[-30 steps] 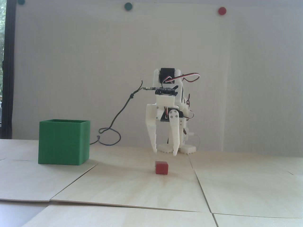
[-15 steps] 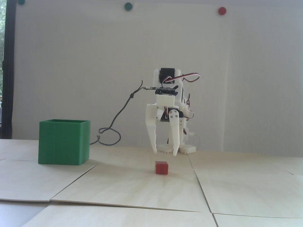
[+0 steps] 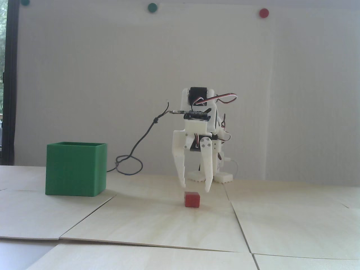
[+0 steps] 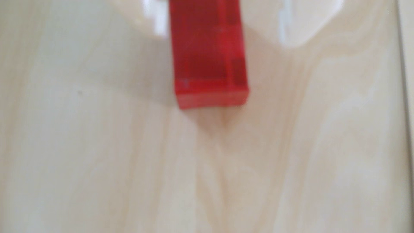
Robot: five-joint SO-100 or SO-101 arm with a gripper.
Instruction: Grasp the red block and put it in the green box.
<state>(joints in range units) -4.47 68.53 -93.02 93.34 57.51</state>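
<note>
Fixed view: the white arm's jaws point down at a slight slant, spread apart with nothing between them, tips just above the red block and not touching it. The block rests on the pale wooden counter, near a seam between panels. The green box stands upright on the counter well to the left of the block; its rim is level with the camera, so its contents cannot be told. A dark cable trails behind it. Wrist view: blurred; the block lies at top centre, a white finger to its left and another to its right.
</note>
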